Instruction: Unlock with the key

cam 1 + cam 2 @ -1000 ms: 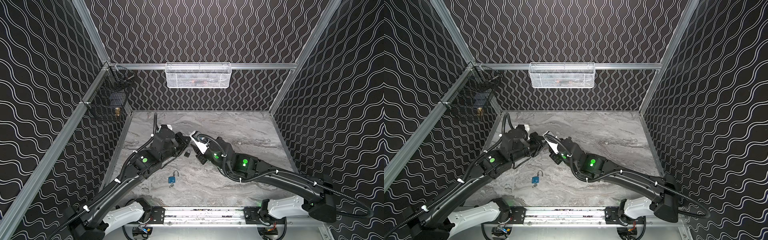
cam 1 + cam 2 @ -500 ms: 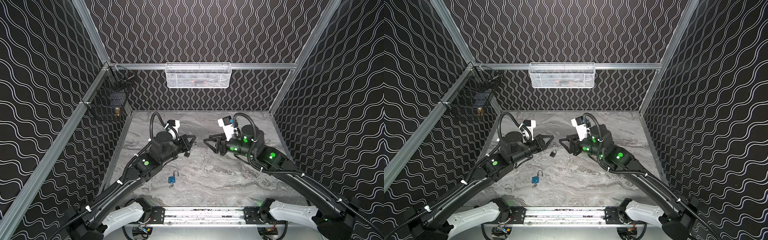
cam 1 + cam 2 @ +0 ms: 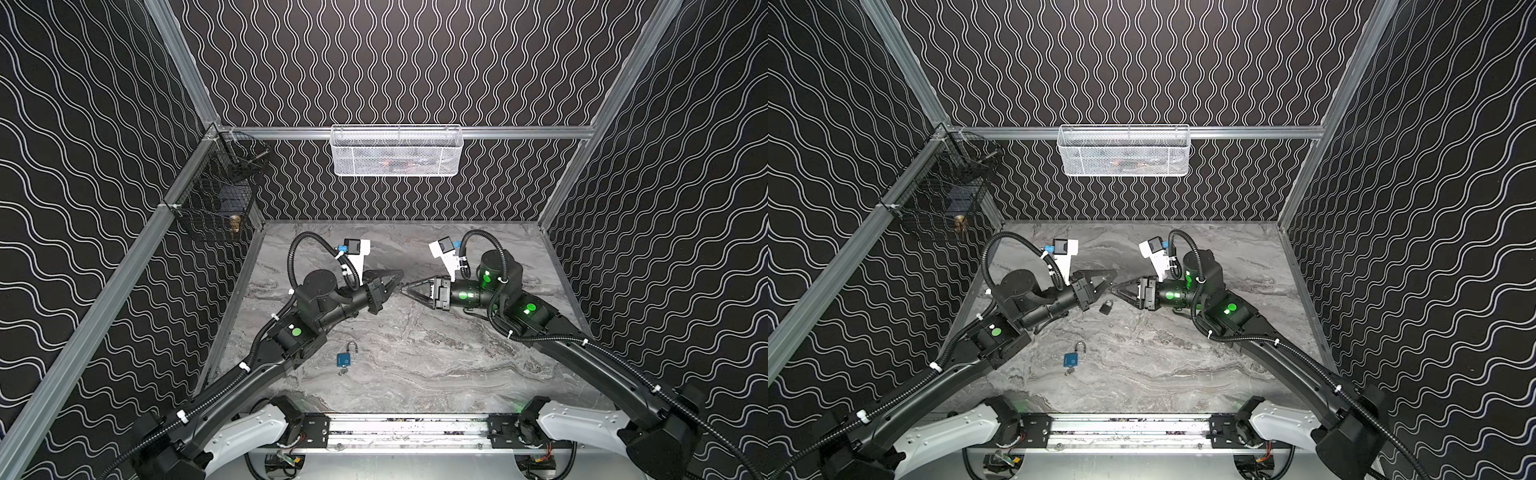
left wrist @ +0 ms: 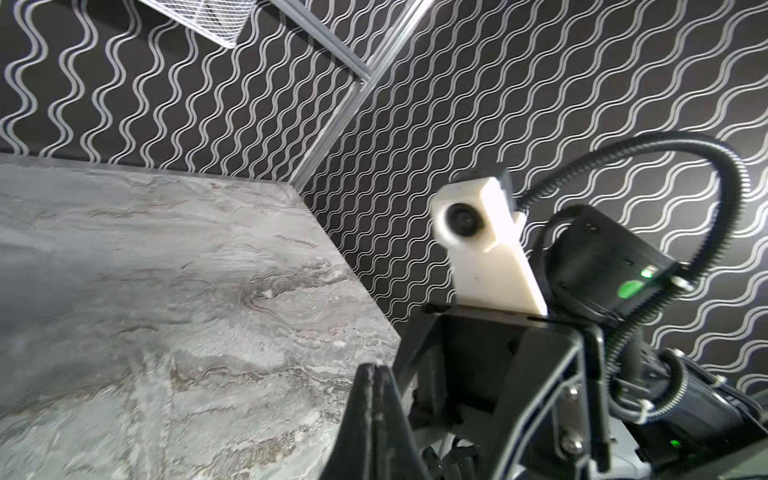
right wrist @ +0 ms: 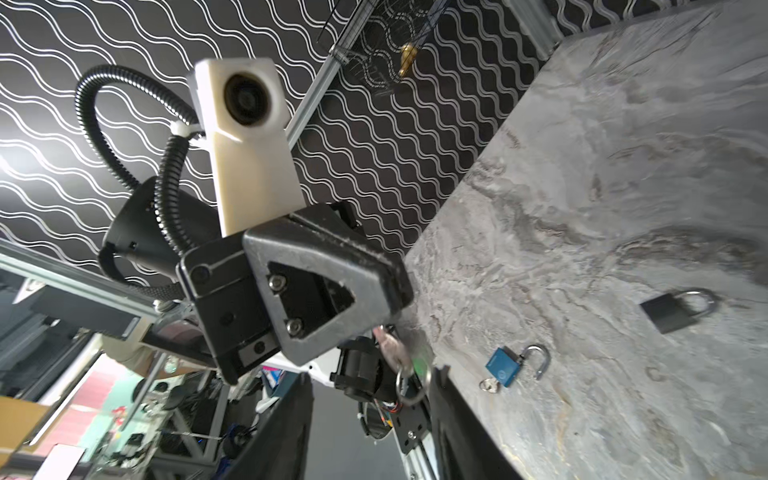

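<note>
Black walls (image 3: 395, 62) with white wavy lines close in a grey marbled tabletop (image 3: 436, 353). Above its middle the two arms meet tip to tip. The left tool (image 3: 397, 279) is pinched fully together. In the right wrist view a silver key (image 5: 390, 345) hangs from its tip, with a ring (image 5: 409, 388) dangling under it. The right tool (image 3: 406, 286) faces it with its fingers (image 5: 442, 415) standing apart, gripping nothing. The ring hangs in the gap between them, close to one finger, though I cannot tell whether it touches. A black padlock (image 3: 1106, 307), its shackle looking shut, lies flat on the tabletop just below the meeting tips in a top view, apart from both tools. Nearer the arms' bases lies a blue padlock (image 3: 344, 359) with its shackle swung open and a second key (image 5: 488, 384) in its base, well apart from the tools.
</note>
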`<state>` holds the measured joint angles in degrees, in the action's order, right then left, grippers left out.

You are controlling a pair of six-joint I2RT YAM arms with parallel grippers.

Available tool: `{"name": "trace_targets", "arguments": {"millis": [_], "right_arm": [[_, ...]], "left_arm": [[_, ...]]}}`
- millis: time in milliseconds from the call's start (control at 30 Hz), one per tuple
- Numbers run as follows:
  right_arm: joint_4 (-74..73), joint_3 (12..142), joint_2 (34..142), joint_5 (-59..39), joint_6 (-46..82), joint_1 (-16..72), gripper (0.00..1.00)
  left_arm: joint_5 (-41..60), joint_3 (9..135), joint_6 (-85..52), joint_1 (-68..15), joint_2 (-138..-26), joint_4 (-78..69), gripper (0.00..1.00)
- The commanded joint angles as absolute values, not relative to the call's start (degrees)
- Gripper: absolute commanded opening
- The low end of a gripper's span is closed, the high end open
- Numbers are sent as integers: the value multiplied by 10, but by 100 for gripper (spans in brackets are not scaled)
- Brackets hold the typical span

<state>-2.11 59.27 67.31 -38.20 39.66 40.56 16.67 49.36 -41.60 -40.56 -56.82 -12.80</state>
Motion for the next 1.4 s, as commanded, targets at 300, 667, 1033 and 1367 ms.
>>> {"name": "trace_targets", "arguments": {"millis": [300,667,1033,1367], "right_arm": [[-86,589,680,-422,398,394,34],[-117,575,677,-444,412,384,14],[-149,550,668,-453,438,372,0],[-105,533,633,-409,432,363,0]], "left_arm": [[210,503,-401,-405,-580,-186,0],[219,504,-411,-405,-588,-203,0],[240,516,-411,-406,-589,-198,0],[230,547,-440,-406,-579,-156,72]]}}
